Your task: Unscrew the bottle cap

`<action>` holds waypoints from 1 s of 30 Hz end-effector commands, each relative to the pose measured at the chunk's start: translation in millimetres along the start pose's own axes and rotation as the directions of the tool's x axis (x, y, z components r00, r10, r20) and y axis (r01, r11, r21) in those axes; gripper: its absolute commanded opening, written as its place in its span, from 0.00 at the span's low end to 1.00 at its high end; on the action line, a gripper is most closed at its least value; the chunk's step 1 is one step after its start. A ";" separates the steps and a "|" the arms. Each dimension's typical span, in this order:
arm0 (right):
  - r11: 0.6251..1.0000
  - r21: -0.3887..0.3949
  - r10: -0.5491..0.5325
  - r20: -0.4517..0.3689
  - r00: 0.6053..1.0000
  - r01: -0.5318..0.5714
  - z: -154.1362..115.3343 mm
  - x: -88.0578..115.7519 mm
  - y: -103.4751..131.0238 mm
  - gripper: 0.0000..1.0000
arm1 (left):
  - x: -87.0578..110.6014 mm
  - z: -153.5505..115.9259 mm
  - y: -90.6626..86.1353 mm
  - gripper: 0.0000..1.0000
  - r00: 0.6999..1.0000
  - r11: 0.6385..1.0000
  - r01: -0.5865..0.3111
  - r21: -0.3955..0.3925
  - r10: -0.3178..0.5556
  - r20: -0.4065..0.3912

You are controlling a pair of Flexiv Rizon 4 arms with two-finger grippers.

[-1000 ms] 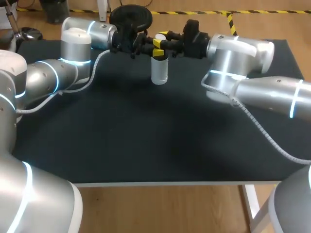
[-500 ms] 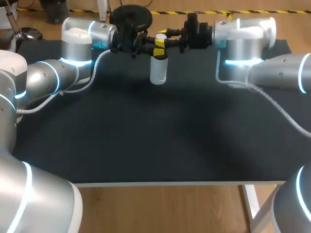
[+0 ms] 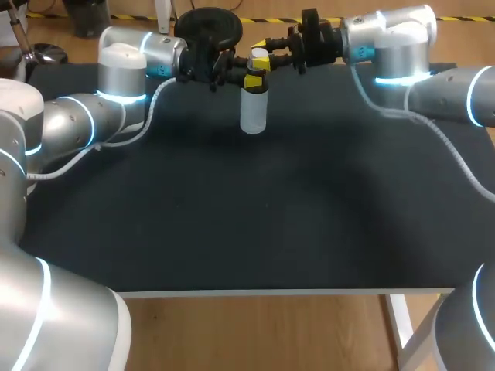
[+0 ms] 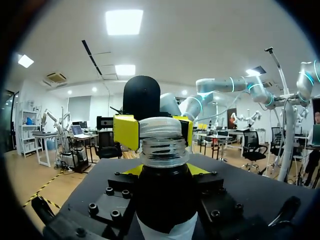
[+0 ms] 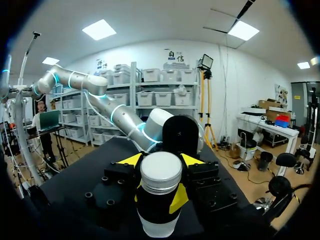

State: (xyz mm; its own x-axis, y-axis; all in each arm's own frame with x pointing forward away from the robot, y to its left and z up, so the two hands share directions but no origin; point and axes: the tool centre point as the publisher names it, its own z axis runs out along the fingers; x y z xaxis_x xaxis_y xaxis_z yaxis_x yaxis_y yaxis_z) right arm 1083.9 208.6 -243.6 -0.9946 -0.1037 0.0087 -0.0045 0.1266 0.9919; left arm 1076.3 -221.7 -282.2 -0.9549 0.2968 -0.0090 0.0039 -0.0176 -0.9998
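Upper middle of head view: bottle (image 3: 253,114) stands upright on table (image 3: 232,216), L gripper (image 3: 251,80) clamped on its neck, R gripper (image 3: 261,55) pinching cap (image 4: 160,127), threads (image 4: 163,150) showing below. Best bet: hold R wrist centred over neck, turn w/ slight lift, L grip firm vs spin.

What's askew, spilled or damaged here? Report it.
Nothing stands out. The bottle is upright, with the left gripper shut around its neck and the right gripper shut on the cap, which sits straight. No spill or damage shows on the table.
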 end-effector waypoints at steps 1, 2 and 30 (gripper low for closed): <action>1.000 0.009 -0.004 -0.263 0.965 0.007 -11.4 -7.8 6.6 0.00 | -4.1 -2.4 3.5 0.00 0.990 1.000 0.000 0.004 0.001 -0.144; 1.000 0.007 -0.006 -0.251 0.968 0.008 -13.8 -8.6 8.2 0.00 | -4.1 -2.4 3.5 0.00 0.990 1.000 0.000 0.004 0.001 -0.144; 0.992 0.094 0.050 0.280 0.959 -0.079 -103.2 10.7 -68.9 0.00 | -4.1 -2.4 3.5 0.00 0.990 1.000 0.000 0.004 0.001 -0.144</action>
State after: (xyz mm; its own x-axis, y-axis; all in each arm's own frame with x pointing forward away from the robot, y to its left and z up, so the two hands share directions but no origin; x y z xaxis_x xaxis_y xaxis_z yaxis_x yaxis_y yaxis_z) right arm 1106.4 101.4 -297.8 -0.9952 -0.0673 0.0707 0.0554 0.2070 0.9768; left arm 1073.6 -220.3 -283.0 -0.9522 0.3053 -0.0097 0.0051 -0.0160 -0.9999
